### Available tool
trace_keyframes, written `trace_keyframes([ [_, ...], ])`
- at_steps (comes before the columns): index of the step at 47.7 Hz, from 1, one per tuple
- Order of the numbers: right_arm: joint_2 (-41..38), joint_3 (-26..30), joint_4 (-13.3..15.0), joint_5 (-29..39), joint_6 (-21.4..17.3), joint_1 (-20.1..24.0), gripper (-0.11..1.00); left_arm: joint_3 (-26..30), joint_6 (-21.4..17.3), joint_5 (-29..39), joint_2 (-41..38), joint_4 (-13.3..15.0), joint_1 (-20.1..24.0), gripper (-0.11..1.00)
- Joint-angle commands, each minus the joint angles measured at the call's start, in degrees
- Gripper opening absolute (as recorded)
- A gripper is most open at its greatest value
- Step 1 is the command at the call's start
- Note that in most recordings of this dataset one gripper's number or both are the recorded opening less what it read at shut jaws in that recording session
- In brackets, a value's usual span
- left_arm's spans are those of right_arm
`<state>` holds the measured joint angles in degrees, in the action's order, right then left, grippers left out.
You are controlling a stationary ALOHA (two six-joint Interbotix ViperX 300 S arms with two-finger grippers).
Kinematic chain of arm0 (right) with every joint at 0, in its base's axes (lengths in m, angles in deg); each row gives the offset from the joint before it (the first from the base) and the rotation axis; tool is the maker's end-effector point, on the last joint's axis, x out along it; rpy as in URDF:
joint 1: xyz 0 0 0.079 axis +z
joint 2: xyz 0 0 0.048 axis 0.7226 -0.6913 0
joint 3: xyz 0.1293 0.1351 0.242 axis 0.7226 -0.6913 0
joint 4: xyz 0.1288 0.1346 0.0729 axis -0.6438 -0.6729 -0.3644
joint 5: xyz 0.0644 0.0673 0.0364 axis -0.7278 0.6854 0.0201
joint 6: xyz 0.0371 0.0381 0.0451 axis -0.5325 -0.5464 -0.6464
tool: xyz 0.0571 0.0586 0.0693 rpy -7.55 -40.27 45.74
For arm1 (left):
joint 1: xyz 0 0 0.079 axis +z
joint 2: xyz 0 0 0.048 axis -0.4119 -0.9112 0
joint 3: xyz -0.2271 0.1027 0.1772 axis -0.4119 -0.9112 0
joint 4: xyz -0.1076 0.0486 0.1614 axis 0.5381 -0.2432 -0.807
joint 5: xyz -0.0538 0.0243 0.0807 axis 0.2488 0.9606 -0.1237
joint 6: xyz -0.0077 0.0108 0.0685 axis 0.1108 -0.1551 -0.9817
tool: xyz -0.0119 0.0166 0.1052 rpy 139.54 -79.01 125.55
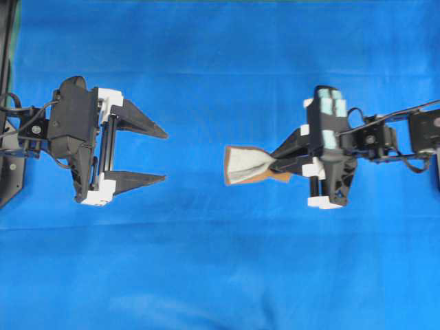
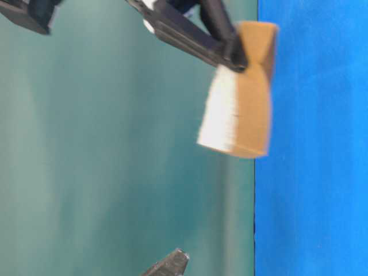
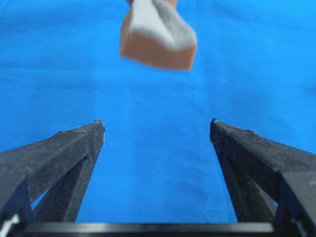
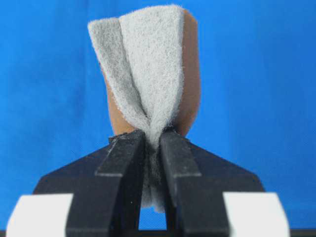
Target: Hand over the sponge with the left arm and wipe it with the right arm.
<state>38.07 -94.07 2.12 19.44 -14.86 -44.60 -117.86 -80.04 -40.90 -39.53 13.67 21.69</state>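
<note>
The sponge has a grey-white scouring face over orange-tan foam and hangs pinched at one end, well above the blue cloth. My right gripper, with pale teal patches on its wrist, is shut on the sponge, squeezing it flat between the fingers. In the table-level view the sponge sticks out from those fingers beside the cloth. My left gripper stands wide open, a short way left of the sponge, with nothing between its fingertips. From the left wrist the sponge shows ahead, apart from the jaws.
A blue cloth covers the whole table. A dark frame edge runs along the far left behind the left arm. Cables trail from the right arm's wrist.
</note>
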Motion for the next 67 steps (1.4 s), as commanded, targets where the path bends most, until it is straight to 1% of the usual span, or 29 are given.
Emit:
trace_keyframes([
  [1, -1.85, 1.67, 0.00, -1.76, 0.09, -1.05, 0.14, 0.70, -0.09, -0.62, 0.26, 0.00, -0.35, 0.91],
  [11, -9.93, 2.29, 0.00, -5.89, 0.09, -3.78, 0.14, 0.53, -0.09, -0.62, 0.18, 0.00, -0.35, 0.91],
  [15, -13.01, 2.81, 0.00, -7.29, 0.09, -3.87, 0.14, 0.53, -0.09, -0.62, 0.18, -0.09, -0.35, 0.91],
  [23, -18.19, 4.04, -0.09, -7.56, -0.26, -3.52, 0.14, 0.53, -0.09, -0.62, 0.09, -0.09, -0.35, 0.91],
  [31, -19.51, 4.66, -0.18, -7.38, -0.35, -3.34, 0.14, 0.53, -0.09, -0.62, 0.09, 0.00, -0.35, 0.91],
  [35, -19.51, 4.66, -0.18, -7.38, -0.26, -4.13, 0.14, 0.62, -0.09, -0.62, 0.09, -0.09, -0.35, 0.91],
  [40, -19.51, 4.57, 0.09, -7.29, 0.35, -6.24, 0.14, 0.53, -0.09, -0.62, 0.09, 0.00, -0.35, 0.91],
  [45, -19.51, 4.48, 0.35, -7.29, 0.88, -10.28, 0.14, 0.62, -0.09, -0.62, 0.09, -0.09, -0.35, 0.91],
  [55, -19.51, 4.48, 3.60, -7.47, 1.93, -17.93, 0.14, 0.62, -0.09, -0.62, 0.09, 0.00, -0.35, 0.91],
  [61, -19.51, 4.75, 4.83, -7.56, 2.46, -20.74, 0.14, 0.62, -0.09, -0.62, 0.09, 0.00, -0.35, 0.91],
  [67, -19.51, 4.92, 5.36, -7.65, 2.55, -21.36, 0.14, 0.62, -0.09, -0.62, 0.09, 0.00, -0.35, 0.91],
])
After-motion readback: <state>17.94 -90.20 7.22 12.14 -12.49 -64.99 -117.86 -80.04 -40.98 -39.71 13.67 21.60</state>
